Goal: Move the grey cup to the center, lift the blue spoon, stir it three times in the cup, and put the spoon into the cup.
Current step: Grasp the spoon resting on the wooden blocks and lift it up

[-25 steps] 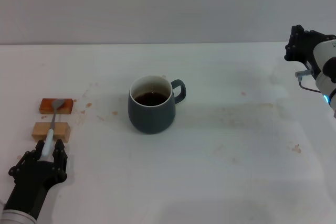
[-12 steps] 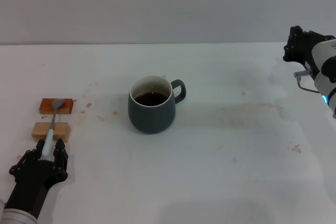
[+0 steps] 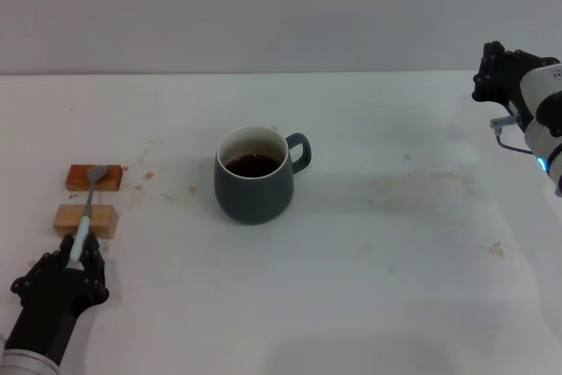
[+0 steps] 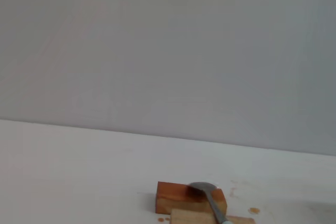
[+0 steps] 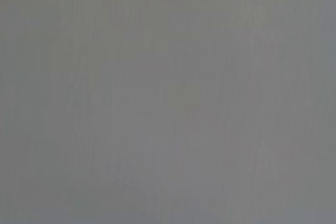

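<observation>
The grey cup (image 3: 255, 175) stands mid-table with dark liquid inside and its handle turned to the right. Far to its left, the blue spoon (image 3: 86, 217) lies across two small blocks, metal bowl on the far one and pale handle pointing toward the table's front. My left gripper (image 3: 79, 259) sits low at the front left, fingers drawn in on the tip of the handle. The left wrist view shows the spoon's bowl (image 4: 202, 187) resting on the far block. My right gripper (image 3: 499, 69) hangs raised at the far right, well away from the cup.
A reddish-brown block (image 3: 94, 177) and a tan block (image 3: 85, 219) prop up the spoon; both appear in the left wrist view, the reddish-brown block (image 4: 181, 198) and the tan block (image 4: 191, 217). Brown stains speckle the white table (image 3: 395, 243). The right wrist view shows only plain grey.
The left gripper's fingers have narrowed around the handle's end and the hand has shifted slightly left. Spoon, cup and right arm have held still.
</observation>
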